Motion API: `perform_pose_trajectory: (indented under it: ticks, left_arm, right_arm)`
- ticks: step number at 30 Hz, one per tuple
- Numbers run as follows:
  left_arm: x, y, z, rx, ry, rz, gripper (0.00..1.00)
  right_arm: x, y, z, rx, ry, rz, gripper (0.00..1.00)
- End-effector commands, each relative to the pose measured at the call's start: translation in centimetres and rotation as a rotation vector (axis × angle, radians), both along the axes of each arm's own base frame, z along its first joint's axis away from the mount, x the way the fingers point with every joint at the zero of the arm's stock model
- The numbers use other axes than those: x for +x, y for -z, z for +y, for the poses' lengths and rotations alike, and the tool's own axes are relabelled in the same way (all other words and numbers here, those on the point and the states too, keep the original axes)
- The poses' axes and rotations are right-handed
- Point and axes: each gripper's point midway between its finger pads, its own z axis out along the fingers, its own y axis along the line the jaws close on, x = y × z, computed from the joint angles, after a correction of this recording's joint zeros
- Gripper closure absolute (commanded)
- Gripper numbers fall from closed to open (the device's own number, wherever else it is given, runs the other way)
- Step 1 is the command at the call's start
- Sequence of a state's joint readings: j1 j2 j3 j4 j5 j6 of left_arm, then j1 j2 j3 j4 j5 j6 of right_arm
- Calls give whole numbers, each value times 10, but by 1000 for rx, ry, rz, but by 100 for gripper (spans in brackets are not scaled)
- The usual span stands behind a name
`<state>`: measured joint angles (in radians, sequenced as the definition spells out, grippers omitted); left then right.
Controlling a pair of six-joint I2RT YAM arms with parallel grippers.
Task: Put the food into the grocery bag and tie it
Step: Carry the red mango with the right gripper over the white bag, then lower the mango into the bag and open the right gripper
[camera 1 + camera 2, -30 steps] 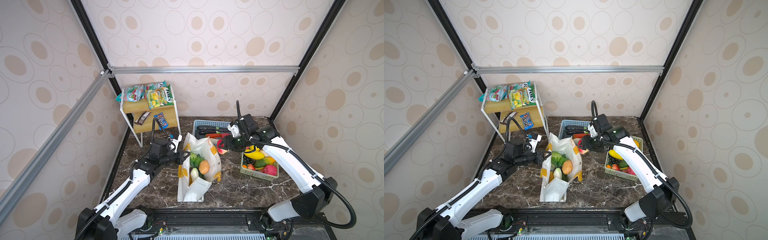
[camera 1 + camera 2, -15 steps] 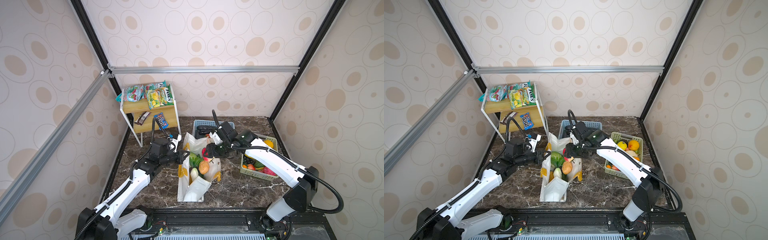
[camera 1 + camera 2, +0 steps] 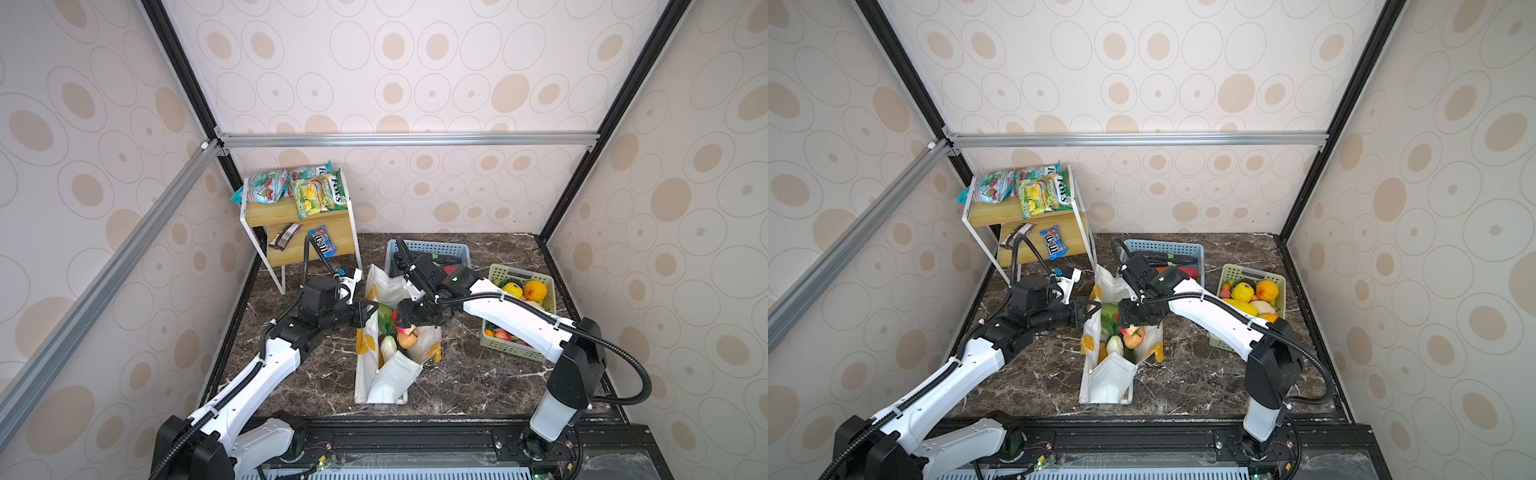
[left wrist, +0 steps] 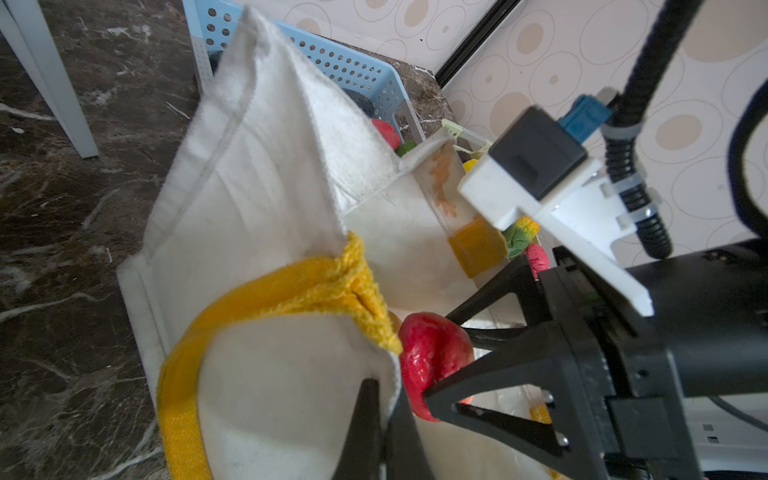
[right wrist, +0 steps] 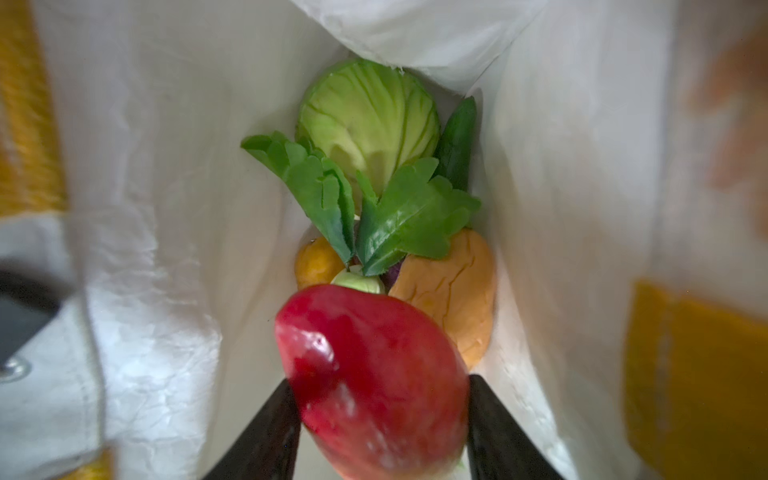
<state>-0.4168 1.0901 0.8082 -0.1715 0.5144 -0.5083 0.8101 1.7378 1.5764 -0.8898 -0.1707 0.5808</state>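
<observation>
Right claw (image 5: 380,382) brought red fruit (image 4: 432,357) over grocery bag (image 3: 386,374); left claw (image 4: 384,388) pinches rim; M&M's packet (image 3: 1053,242) shelved

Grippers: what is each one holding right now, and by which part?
The left gripper pinches the grocery bag by its white rim beside the yellow handle. The right gripper clamps a red fruit across its sides, at the bag's mouth.

grocery bag (image 3: 384,376) sitting at centre | cabbage (image 5: 370,120) lying inside it | shelf rack (image 3: 286,214) standing behind-left — M&M's packet (image 3: 323,246) lying on its lower shelf | fruit basket (image 3: 500,272) sitting at right
</observation>
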Motion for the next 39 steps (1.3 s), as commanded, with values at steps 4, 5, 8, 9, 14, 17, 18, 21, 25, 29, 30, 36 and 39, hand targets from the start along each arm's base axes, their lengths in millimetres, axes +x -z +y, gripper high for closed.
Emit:
perform_pose_trajectory:
  ticks: [4,5,8,9,14,17,18,21,25,29,30,36,39]
  left_arm:
    - [1,-9,-1,-8,-6,-27,100]
    - [1,-10,-1,-7,-8,-30,100]
    - [0,-9,0,-3,-8,-30,100]
    - [0,-8,0,-2,-9,-29,100]
    - [-1,-7,1,-2,-12,-27,100]
    - [-1,-7,2,-1,-16,-29,100]
    - [-1,-7,2,-1,-17,-31,100]
    - [-1,-6,3,1,-22,-30,100]
    - [-1,-5,4,1,-26,-28,100]
    - [-1,-6,4,3,-28,-30,100]
    - [-1,-5,4,3,-29,-30,100]
    - [0,-5,4,2,-30,-27,100]
    - [0,-4,4,4,-29,-28,100]
  right_arm:
    - [2,16,2,-59,-8,-19,41]
    - [1,20,2,-63,-7,-16,41]
    - [0,31,3,-80,-2,-8,41]
    - [0,34,3,-87,0,-6,41]
    - [-1,51,-1,-125,15,3,40]
    - [-2,58,-3,-133,22,8,39]
    - [-2,59,-3,-135,24,8,38]
    - [-3,67,-7,-159,29,13,35]
    - [-3,74,-12,-190,38,19,28]
    - [-4,76,-16,-207,45,20,22]
    - [-4,75,-16,-208,45,19,21]
    - [-1,54,-17,-189,54,-19,16]
    - [3,37,-18,-179,58,-52,13]
